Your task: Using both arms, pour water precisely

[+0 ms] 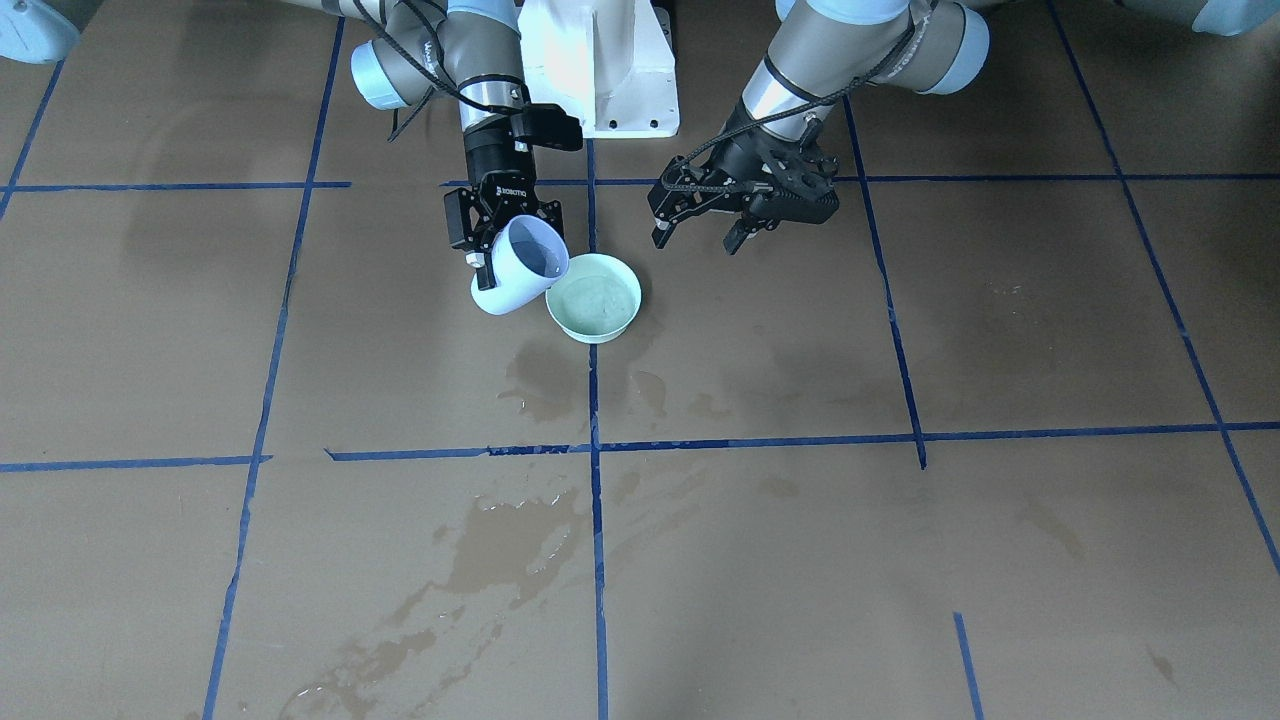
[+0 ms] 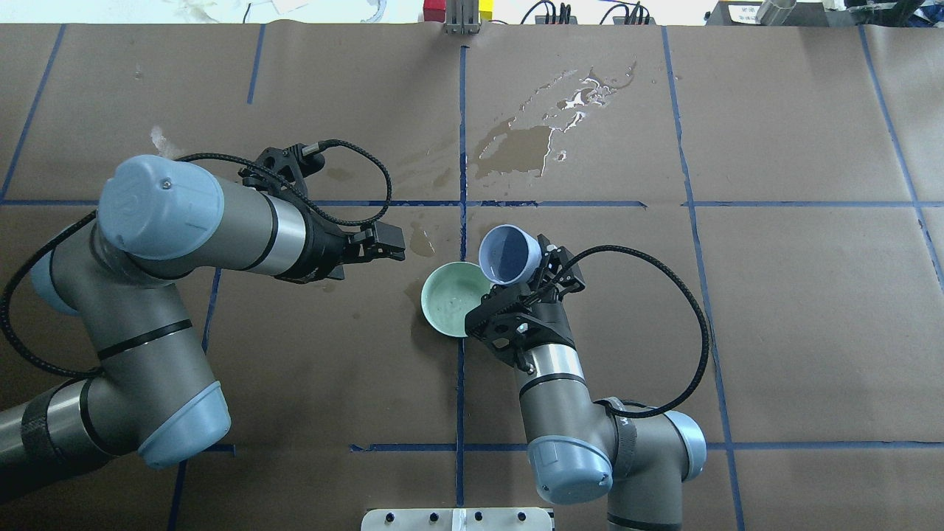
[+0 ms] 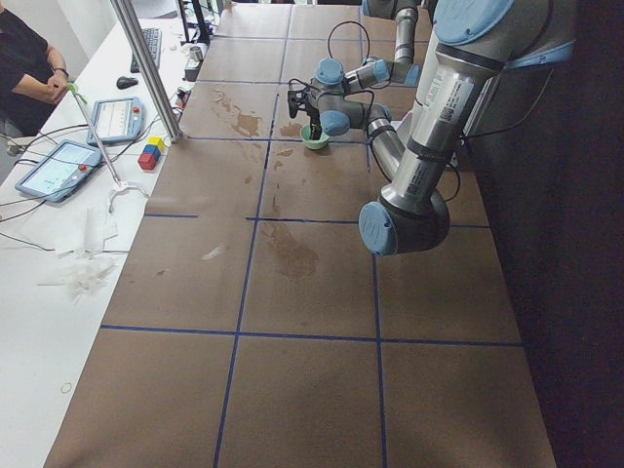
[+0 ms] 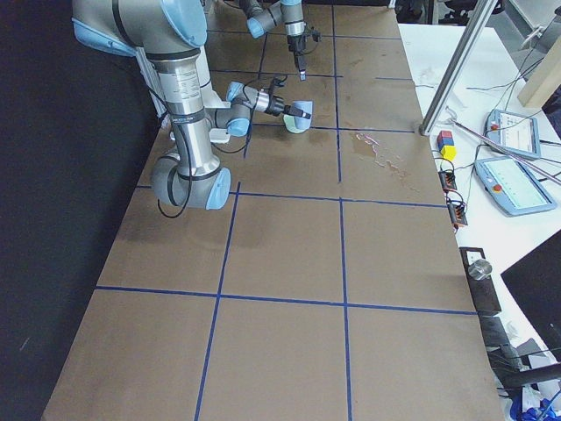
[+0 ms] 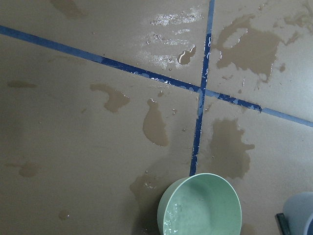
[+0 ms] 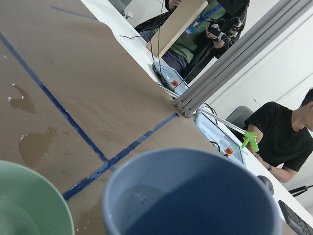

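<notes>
Blue cup [image 1: 522,264] tilted at the rim of a green bowl [image 1: 590,336] – upper middle of the front view.

The cup is clamped by the right gripper [image 1: 497,245], mouth leaned toward the bowl. Water [image 1: 597,300] is seen as a rippled pool in the bowl, and a little low in the cup. The left gripper [image 1: 697,238] is held just right of the bowl – fingers apart, nothing between them. Wet stains [image 1: 540,385] are spread over the brown paper [image 1: 1000,330] below.

My left arm [image 2: 243,228] and right arm [image 2: 554,369] are silver-grey tubes with pale blue joint caps [image 2: 158,206] and thin black bands. Braided black cables [image 2: 354,158] loop out to each wrist. Both the left pincer [image 1: 697,240] and right pincer [image 1: 505,240] are matte black, the right one stamped ROBOTIQ in white. Boxy white pedestal [image 1: 600,60] at the top middle.
</notes>
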